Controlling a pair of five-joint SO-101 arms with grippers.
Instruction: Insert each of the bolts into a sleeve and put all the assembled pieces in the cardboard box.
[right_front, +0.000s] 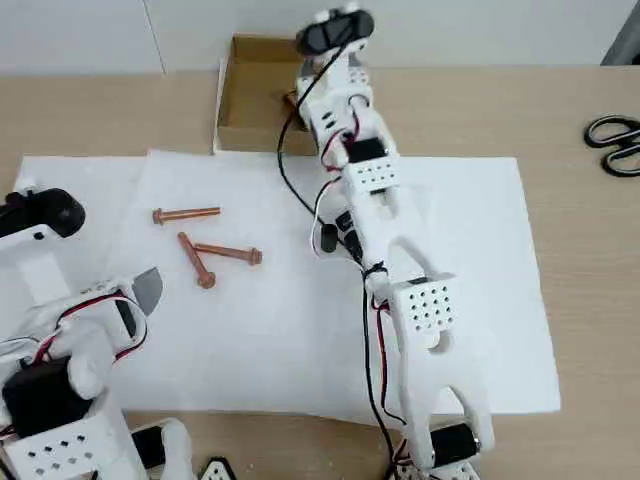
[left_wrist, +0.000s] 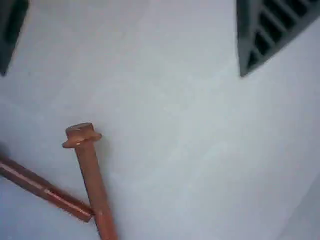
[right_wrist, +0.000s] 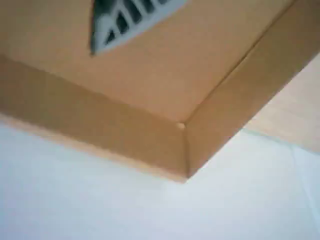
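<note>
Three copper bolts lie on the white paper sheet (right_front: 300, 340): one alone (right_front: 186, 214), and two touching in a V (right_front: 196, 260) (right_front: 228, 252). My left gripper (right_front: 140, 308) is at the sheet's near left, open and empty, a short way from the V pair. In the left wrist view its dark fingers (left_wrist: 270, 30) frame one flanged bolt (left_wrist: 90, 175) that crosses another (left_wrist: 45, 190). My right gripper (right_front: 300, 102) hangs over the cardboard box (right_front: 235, 130) at the back. The right wrist view shows the box's corner wall (right_wrist: 100, 130) from close up.
Scissors (right_front: 615, 143) lie on the wooden table at the far right. The right arm (right_front: 400, 260) stretches across the sheet's middle from the front edge to the box. A small copper-coloured piece (right_front: 289, 100) shows inside the box beside the right gripper.
</note>
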